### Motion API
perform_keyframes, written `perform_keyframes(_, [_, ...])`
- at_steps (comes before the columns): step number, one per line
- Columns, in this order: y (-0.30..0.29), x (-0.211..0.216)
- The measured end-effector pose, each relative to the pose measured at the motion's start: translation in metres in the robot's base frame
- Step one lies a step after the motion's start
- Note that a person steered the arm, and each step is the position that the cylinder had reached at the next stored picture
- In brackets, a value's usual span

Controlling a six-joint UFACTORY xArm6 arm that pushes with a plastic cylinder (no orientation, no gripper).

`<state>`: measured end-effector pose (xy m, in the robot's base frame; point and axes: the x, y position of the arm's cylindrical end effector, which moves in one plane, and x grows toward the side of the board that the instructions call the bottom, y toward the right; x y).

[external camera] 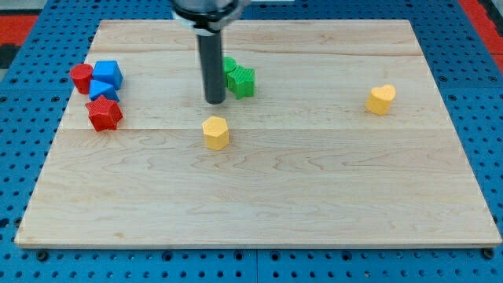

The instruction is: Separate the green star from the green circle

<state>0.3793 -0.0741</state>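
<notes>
The green star [241,81] lies near the top middle of the wooden board [259,196]. The green circle [229,65] sits just above and left of it, touching it, and is partly hidden behind my rod. My tip [214,101] rests on the board just left of and slightly below the green star, close to it. I cannot tell whether the tip touches the star.
A yellow hexagon [215,132] lies just below my tip. A yellow heart [380,99] is at the right. At the left edge cluster a red cylinder [81,77], a blue cube [108,74], a blue triangle [101,90] and a red star [104,115].
</notes>
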Motion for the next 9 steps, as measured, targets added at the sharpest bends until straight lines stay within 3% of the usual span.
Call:
perform_keyframes(2, [-0.001,-0.065])
perform_keyframes(4, [0.089,0.01])
perform_keyframes(6, [0.121,0.044])
perform_keyframes(8, [0.214,0.054])
perform_keyframes(9, [0.179,0.066])
